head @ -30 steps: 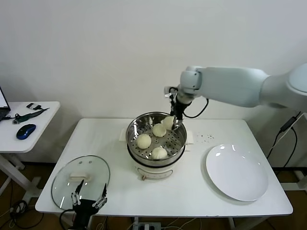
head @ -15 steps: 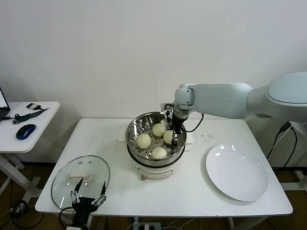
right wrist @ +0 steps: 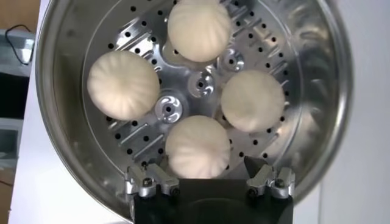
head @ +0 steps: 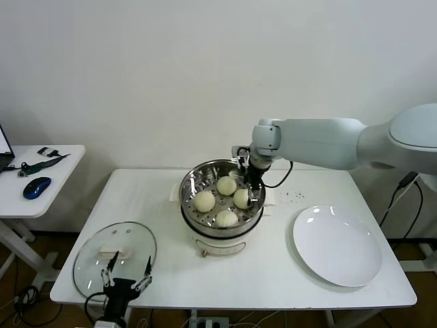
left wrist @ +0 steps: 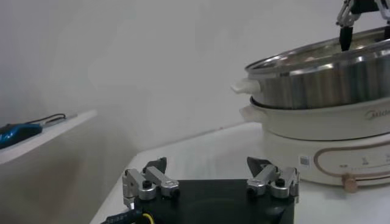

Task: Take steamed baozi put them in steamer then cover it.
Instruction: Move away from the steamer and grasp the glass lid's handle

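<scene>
Steel shines on the steamer (head: pixel 222 198), a perforated basket on a white electric pot base at the middle of the white table (head: pixel 171 205). Four steamed baozi (right wrist: pixel 198 147) sit inside on the holed floor, spaced around the centre and apart from one another. The right gripper (head: pixel 250 188) hangs just above the basket's far right side, over the nearest bun; its fingers (right wrist: pixel 146 181) stand spread with that bun between them. The cover (head: pixel 115 256), a clear glass lid with a white handle, lies flat on the table's near left corner, well apart from the steamer. The left gripper (head: pixel 126 279) waits well above the table's front edge, at the near side of the lid, its fingers (left wrist: pixel 149 182) parked wide and empty. A flat white plate (head: pixel 336 246) rests bare on the right of the table.
</scene>
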You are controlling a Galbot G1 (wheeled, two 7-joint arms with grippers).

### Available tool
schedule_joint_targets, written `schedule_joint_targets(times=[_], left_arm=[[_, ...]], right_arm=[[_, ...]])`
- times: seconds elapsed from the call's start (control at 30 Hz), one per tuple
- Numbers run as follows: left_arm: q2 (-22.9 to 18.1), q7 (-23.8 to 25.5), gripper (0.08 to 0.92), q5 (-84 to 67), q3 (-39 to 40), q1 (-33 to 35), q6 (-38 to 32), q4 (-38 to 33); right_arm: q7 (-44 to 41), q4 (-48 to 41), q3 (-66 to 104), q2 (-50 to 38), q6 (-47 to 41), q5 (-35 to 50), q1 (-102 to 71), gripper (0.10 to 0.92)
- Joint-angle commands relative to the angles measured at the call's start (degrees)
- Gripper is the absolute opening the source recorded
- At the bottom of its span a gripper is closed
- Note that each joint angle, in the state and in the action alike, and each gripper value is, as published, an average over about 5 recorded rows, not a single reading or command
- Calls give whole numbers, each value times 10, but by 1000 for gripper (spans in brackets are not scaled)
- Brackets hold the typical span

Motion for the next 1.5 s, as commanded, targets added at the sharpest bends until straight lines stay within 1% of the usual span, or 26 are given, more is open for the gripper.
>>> schedule_joint_targets(times=[0.03, 0.2, 0.37, 0.47, 0.57, 0.67, 0.77, 0.9, 1.07, 1.23, 1.33, 1.5], left_arm=[[0, 0, 823, 3, 0, -2, 1, -1], [1, 0, 823, 5, -2, -2, 1, -1], [0, 0, 823, 10, -2, -1, 1, 2], [-1, 0, 823, 14, -2, -1, 2, 0], [-3, 0, 823, 18, -4, -4, 2, -2], [-4, 0, 823, 23, -8, -9, 0, -2], [-5, 0, 823, 28, -13, -16, 0, -1], [-5, 0, 823, 37, -17, -23, 0, 1], [-9, 1, 823, 68, -21, -32, 0, -2], [-8, 9, 823, 124, -30, -41, 1, -5], [-5, 16, 823, 183, -40, -47, 2, -8], [2, 27, 823, 358, -69, -62, 0, -10]], right_arm=[[5, 11, 52, -64, 27, 4, 21, 823], [15, 35, 81, -123, 59, 24, 36, 823], [34, 73, 110, -178, 75, 18, 38, 823], [98, 89, 131, -218, 121, 11, 19, 823], [202, 112, 162, -271, 186, 10, -22, 823], [284, 140, 210, -326, 239, 12, -83, 823], [331, 161, 300, -372, 276, 8, -165, 823], [364, 182, 462, -416, 306, -13, -318, 823], [385, 212, 694, -435, 310, -43, -534, 823], [385, 247, 915, -425, 297, -90, -737, 823], [384, 265, 1013, -409, 287, -113, -830, 823], [386, 283, 1123, -364, 271, -150, -939, 823]])
